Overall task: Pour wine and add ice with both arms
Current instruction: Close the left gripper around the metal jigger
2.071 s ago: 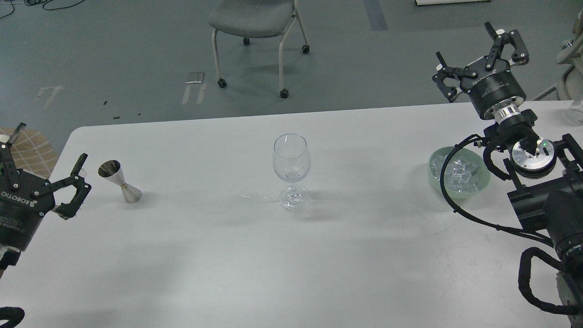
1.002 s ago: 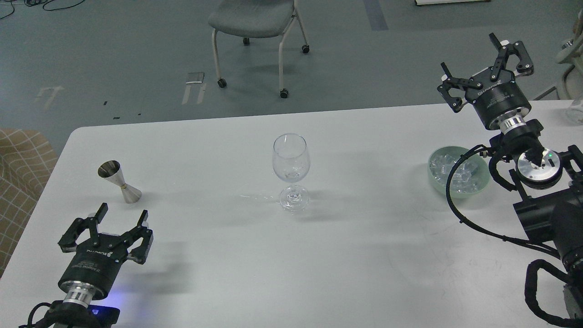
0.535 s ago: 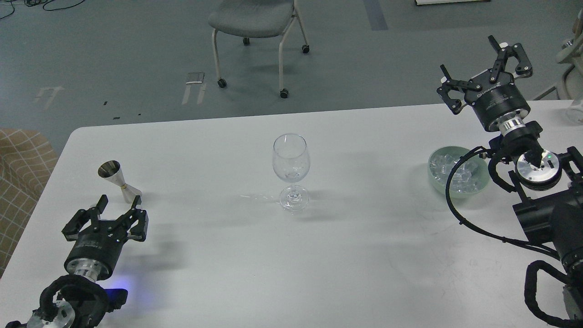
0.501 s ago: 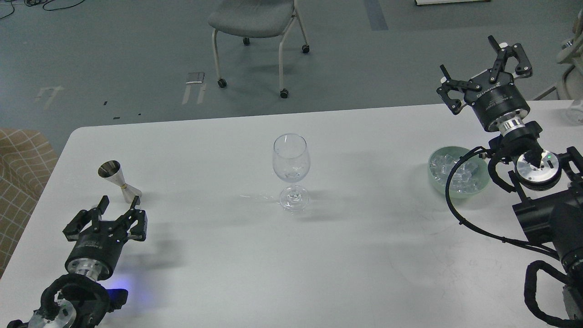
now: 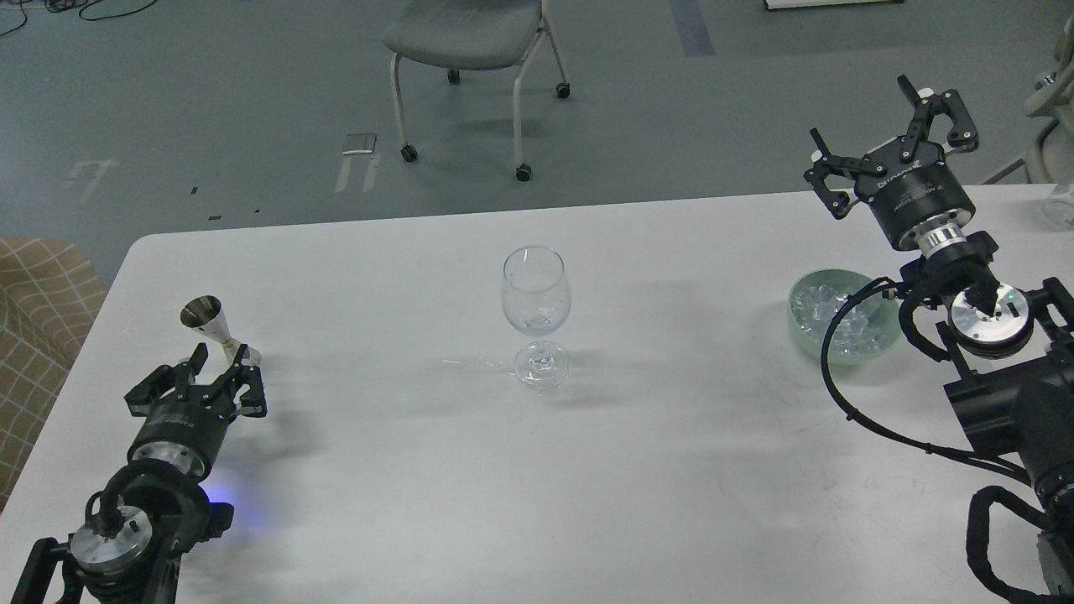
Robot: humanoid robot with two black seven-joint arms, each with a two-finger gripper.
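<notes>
A clear stemmed wine glass [image 5: 537, 315] stands upright at the middle of the white table [image 5: 403, 470]. A steel jigger [image 5: 218, 332] stands at the left. My left gripper [image 5: 220, 356] is open, low over the table, its fingertips just in front of the jigger's base. A pale green bowl [image 5: 881, 346] at the right holds the ice [image 5: 826, 310], several clear cubes. My right gripper [image 5: 864, 109] is open and empty, raised beyond the bowl near the table's far edge.
A grey wheeled chair [image 5: 470, 50] stands on the floor beyond the table. A checked cushion [image 5: 33, 335] lies off the table's left edge. My right arm's cable [image 5: 839, 377] loops over the bowl's near side.
My left gripper swung down from the left edge to the table, then moved forward until its fingers reached the jigger's base. My right gripper shifted slightly right. The glass, jigger and bowl stayed put.
</notes>
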